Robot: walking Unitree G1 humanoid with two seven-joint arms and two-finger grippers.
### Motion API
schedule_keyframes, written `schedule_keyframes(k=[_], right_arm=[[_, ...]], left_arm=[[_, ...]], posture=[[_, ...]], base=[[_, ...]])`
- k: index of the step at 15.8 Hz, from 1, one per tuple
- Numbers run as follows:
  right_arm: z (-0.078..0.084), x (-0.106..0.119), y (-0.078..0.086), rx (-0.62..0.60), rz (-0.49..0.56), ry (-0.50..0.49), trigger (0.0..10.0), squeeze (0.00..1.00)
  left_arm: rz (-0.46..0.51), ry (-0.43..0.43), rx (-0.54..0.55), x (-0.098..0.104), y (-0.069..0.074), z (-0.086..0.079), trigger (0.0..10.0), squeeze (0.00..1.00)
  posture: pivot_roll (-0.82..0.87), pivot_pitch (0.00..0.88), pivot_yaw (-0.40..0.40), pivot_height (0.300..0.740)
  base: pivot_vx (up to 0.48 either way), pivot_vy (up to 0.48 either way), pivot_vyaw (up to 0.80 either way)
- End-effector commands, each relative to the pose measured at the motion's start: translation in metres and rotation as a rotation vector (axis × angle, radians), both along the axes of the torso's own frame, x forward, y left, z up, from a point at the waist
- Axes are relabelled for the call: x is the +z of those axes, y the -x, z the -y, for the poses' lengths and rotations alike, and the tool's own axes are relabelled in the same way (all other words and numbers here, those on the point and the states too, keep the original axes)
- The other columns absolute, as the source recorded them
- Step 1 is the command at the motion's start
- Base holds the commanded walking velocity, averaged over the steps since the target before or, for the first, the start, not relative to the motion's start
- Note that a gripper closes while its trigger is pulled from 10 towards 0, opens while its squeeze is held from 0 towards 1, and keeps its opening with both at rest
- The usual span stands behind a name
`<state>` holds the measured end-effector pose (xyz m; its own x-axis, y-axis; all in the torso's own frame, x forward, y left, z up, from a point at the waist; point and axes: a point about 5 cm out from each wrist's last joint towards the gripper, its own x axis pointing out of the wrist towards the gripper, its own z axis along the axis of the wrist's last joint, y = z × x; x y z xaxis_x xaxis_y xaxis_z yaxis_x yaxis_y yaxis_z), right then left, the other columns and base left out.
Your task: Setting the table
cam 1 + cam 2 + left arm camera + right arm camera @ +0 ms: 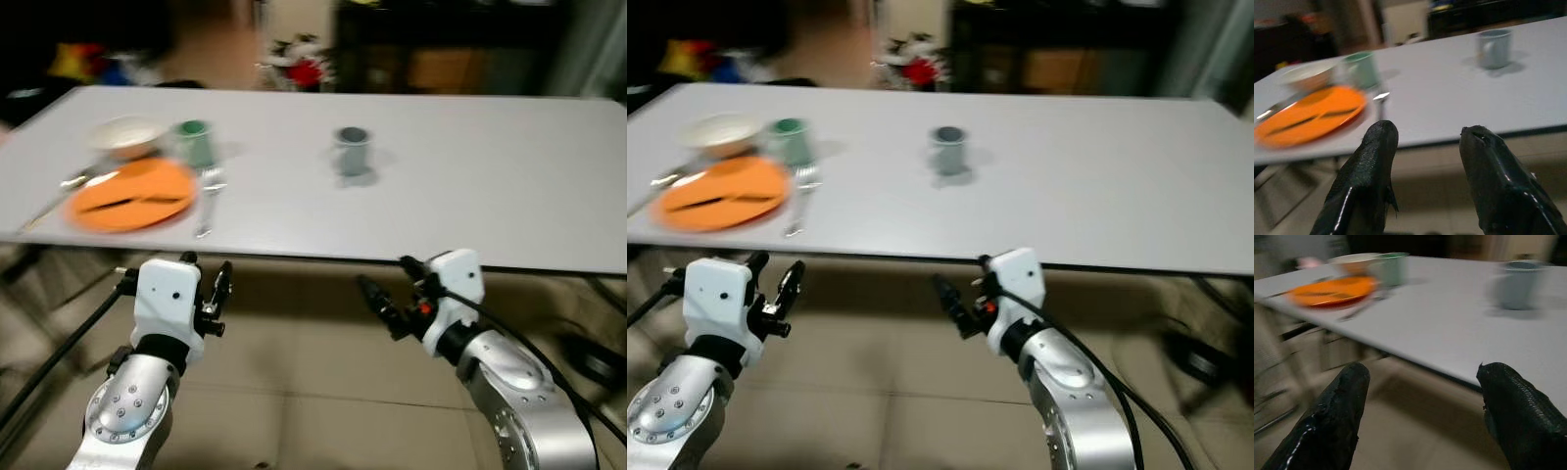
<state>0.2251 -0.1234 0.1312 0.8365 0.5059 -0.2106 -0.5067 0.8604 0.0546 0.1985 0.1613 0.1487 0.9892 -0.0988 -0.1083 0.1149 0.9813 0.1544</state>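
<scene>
White and wide, the table is seen across the head views, and its near edge is placed just ahead of both grippers, between them and the dishes. On its left part an orange plate is laid, with two dark utensils on it that are too blurred to name. A white bowl is set just behind the plate, a green cup is found beside the bowl, and a fork is laid along the plate's right side. A grey mug is placed alone near the middle of the table, well apart from the plate. The left gripper and the right gripper are held just in front of the table edge, above the height of the table top, and nothing is held by them. Beyond the far edge some red and white things are seen, blurred. In the left wrist view the fingers are spread apart, with the plate, the cup and the mug seen beyond them. In the right wrist view the fingers are spread wide as well, and the table edge is crossed between them.
</scene>
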Motion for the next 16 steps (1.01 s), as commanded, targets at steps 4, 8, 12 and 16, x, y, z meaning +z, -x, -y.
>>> schedule_keyframes(k=[4, 8, 12, 16], right_arm=[[-0.005, -0.002, -0.003, 0.052, -0.034, -0.027, 10.0, 0.00], [-0.008, 0.003, -0.009, 0.070, 0.008, -0.012, 10.0, 0.00], [-0.011, 0.004, -0.011, 0.090, 0.015, -0.024, 10.0, 0.00], [-0.012, 0.004, -0.012, 0.085, 0.014, -0.038, 10.0, 0.00]], left_arm=[[0.043, -0.016, 0.049, 0.004, 0.004, -0.001, 10.0, 0.00], [0.047, -0.017, 0.063, 0.004, 0.008, 0.000, 10.0, 0.00], [0.048, -0.020, 0.076, 0.004, 0.008, -0.001, 10.0, 0.00], [0.054, -0.028, 0.091, 0.006, 0.008, -0.004, 10.0, 0.00]], posture=[[-0.06, 0.000, 0.052, 0.740], [-0.04, 0.000, 0.036, 0.740], [-0.03, 0.000, 0.032, 0.740], [-0.03, 0.000, 0.036, 0.740]], base=[[0.000, 0.000, 0.80], [0.000, 0.000, 0.80], [0.000, 0.000, 0.80], [0.000, 0.000, 0.80]])
